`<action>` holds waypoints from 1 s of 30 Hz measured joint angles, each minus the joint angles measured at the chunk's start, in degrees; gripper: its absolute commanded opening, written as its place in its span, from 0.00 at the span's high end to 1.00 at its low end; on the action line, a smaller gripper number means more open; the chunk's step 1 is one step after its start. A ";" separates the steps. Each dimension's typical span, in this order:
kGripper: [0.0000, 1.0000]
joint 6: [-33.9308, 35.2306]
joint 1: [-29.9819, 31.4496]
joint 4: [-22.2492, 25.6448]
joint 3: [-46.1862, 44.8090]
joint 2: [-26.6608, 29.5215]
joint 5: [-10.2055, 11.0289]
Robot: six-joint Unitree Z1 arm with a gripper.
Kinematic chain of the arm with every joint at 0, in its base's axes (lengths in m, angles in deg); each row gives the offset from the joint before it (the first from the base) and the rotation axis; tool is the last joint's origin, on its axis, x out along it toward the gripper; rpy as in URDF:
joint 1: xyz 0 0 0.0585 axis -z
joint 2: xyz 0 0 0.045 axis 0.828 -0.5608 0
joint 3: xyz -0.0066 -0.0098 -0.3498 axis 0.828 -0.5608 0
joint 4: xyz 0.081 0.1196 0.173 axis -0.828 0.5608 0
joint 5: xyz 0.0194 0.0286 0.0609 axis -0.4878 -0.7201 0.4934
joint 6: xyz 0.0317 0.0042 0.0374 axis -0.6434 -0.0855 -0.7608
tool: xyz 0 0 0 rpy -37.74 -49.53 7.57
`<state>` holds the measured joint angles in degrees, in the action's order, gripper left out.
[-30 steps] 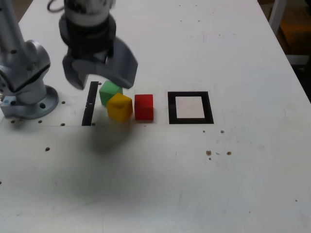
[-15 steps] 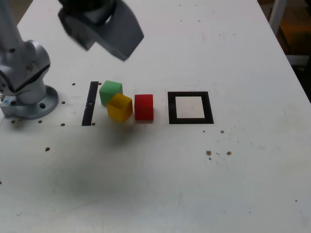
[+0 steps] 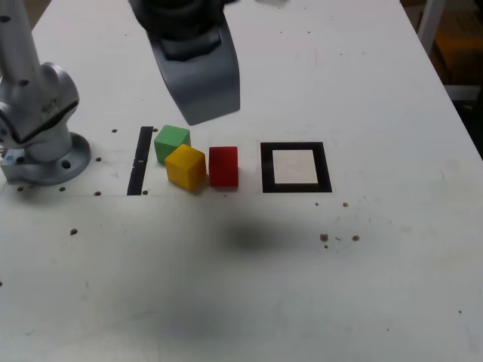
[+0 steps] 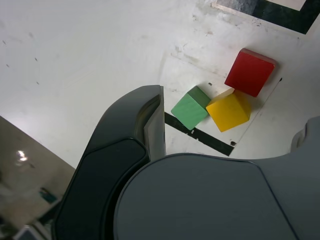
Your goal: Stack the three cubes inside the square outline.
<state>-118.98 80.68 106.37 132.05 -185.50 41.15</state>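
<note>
My gripper (image 3: 198,90) raised over table, empty; jaw gap not visible, cannot tell. Red cube (image 3: 223,166), yellow cube (image 3: 186,167), green cube (image 3: 172,142) clustered at nine o'clock of square outline (image 3: 296,167). Stacking unstarted. Next: descend, grasp red cube.

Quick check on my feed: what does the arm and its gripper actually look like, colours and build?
The gripper has broad, curved, matte grey finger shells below a black wrist collar. In the wrist view, one finger looks dark with a paler inner pad edge. The arm's base is rounded silver-grey metal on a bolted round flange. No cables are visible, but a small blue label is on the base.
</note>
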 measured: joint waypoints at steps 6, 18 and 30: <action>0.05 -12.04 0.06 -2.09 1.05 -4.97 2.57; 0.05 -16.25 0.06 -11.15 -4.76 -10.36 5.24; 0.05 -14.88 0.06 -14.44 -7.79 -12.96 4.76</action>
<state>-133.86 80.75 91.93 124.25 -198.46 45.91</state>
